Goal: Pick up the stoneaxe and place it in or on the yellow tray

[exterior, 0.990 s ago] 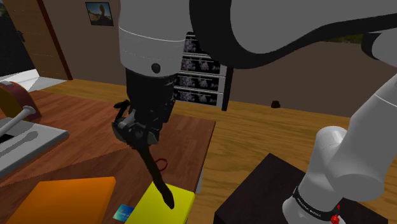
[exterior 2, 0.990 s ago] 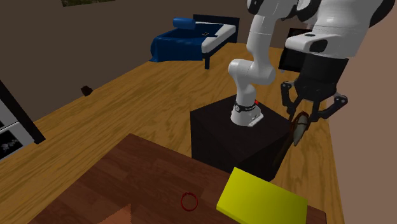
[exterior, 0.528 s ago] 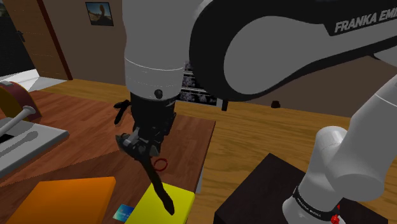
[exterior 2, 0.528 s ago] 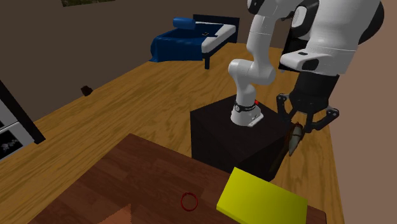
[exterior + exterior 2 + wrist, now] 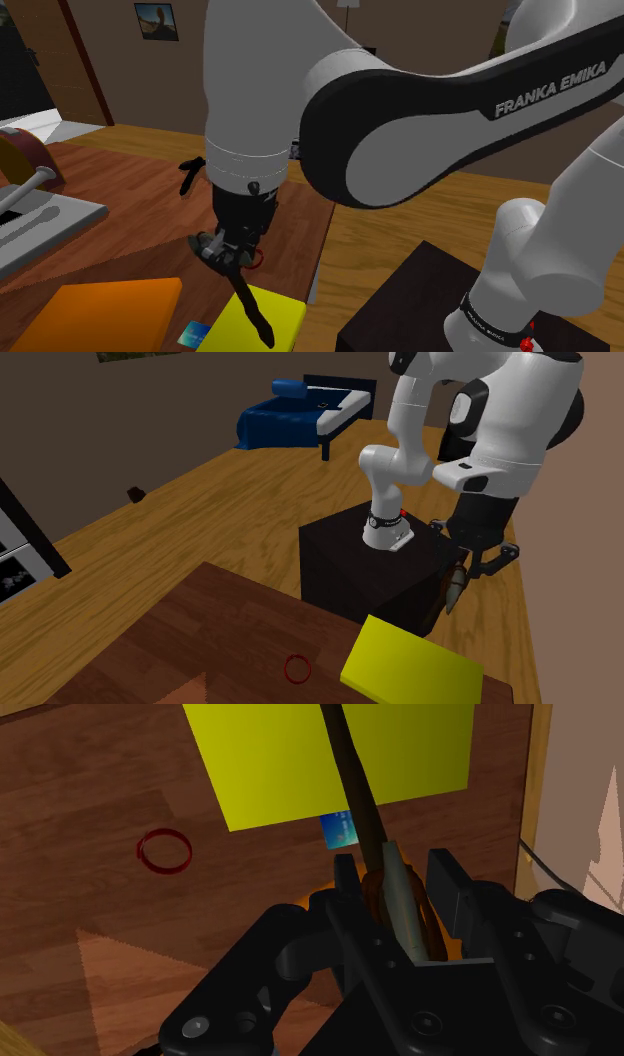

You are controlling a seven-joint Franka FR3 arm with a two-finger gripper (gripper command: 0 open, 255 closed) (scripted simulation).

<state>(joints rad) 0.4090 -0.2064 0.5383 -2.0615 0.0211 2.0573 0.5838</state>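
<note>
Brought the stone axe (image 5: pixel 252 312) lower over the last second and nearer the yellow tray (image 5: pixel 287 316). Gripping it at the head end, jaws drawn narrow around the grey head, with the dark handle slanting down and ahead of the fingers (image 5: pixel 447 886). From the hand's own camera, looking straight along that handle across the tray's flat top. From the second exterior view, holding the axe in the air, apart from the tray, above its corner nearest the black stand (image 5: pixel 345 557).

Found the tray lying flat by the corner of the brown worktop (image 5: pixel 200 642), with just a thin strip of wood between its side and the worktop's edge toward the stand. Plenty of bare yellow to either side of the handle. More open wood between the tray and a small red ring (image 5: pixel 297 669) lying near it. Beside another side of the tray, a small blue card (image 5: pixel 197 331) touching or nearly touching the rim, with an orange slab (image 5: pixel 95 312) just past it.

Cut off by the shoulder view's bottom edge: the tray's near part, the card, the orange slab. Cut off by the wrist view's edge: the handle's tip. Cannot tell the head's shape, buried as it is between the fingers. Ring half hidden behind the hand in the shoulder view. Cannot make out the grey object (image 5: pixel 40 215) at the shoulder view's left edge.
</note>
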